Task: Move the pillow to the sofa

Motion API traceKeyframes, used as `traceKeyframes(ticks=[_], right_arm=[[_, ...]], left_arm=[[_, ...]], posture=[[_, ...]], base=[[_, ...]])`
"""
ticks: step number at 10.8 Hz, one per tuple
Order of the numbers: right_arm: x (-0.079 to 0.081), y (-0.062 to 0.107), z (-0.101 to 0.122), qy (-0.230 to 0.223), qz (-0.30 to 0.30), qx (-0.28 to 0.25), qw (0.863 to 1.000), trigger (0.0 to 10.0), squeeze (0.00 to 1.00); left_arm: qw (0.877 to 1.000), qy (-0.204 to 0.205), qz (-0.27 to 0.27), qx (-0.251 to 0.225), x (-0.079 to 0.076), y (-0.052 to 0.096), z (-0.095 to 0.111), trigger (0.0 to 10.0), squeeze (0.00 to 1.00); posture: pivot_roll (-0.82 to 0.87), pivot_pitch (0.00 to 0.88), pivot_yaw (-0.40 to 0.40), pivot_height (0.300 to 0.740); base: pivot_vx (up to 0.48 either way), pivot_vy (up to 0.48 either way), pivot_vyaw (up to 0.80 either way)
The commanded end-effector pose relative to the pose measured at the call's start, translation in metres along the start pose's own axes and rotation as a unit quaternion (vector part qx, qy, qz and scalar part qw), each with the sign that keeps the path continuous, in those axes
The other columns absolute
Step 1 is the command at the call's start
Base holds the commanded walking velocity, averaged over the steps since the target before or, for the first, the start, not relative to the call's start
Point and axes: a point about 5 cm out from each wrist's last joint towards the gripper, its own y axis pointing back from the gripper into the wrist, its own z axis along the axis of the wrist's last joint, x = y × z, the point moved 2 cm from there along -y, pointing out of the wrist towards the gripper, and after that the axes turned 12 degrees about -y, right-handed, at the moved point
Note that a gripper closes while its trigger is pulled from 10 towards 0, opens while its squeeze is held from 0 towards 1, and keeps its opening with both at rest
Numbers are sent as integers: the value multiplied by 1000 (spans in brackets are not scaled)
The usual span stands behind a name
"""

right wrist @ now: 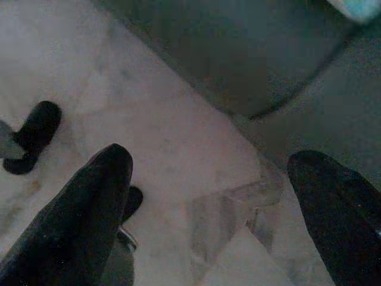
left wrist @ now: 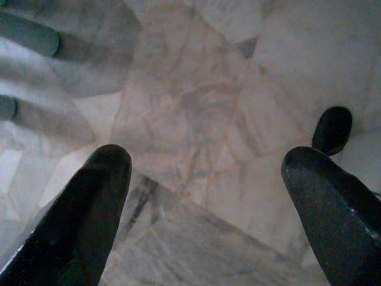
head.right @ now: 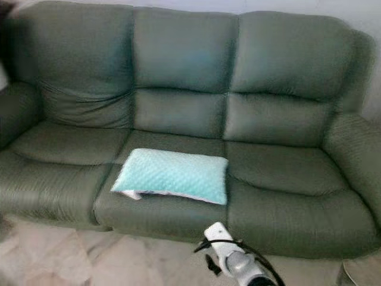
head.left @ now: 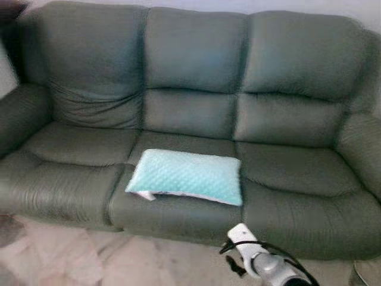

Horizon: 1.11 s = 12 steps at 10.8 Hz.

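Note:
A light turquoise pillow (head.left: 187, 176) with a dimpled cover lies flat on the middle seat of the dark green sofa (head.left: 286, 119), close to the seat's front edge. My right arm (head.left: 265, 262) reaches in low at the bottom right, in front of the sofa and below the pillow. In the right wrist view my right gripper (right wrist: 208, 158) is open and holds nothing, above the floor beside the sofa's front; a corner of the pillow (right wrist: 357, 7) shows beyond. My left gripper (left wrist: 205, 161) is open and holds nothing, above the marble floor.
Pale marble floor (head.left: 89, 256) runs along the sofa's front. The sofa's padded armrests (head.left: 21, 113) close both ends.

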Motion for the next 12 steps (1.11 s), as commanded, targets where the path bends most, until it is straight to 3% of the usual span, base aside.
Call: traceKeyframes(ticks=[1, 12], right_arm=[[0, 0, 2, 4, -3, -5, 1000, 10000, 0], [1, 0, 3, 19, 4, -4, 1000, 10000, 0]], left_arm=[[1000, -12, -6, 9, 1, 2, -8, 10000, 0], [999, -49, -10, 16, 9, 3, -14, 10000, 0]], posture=[[-28, 0, -11, 740], [-43, 0, 11, 740]], base=[[0, 0, 800], [0, 0, 800]])
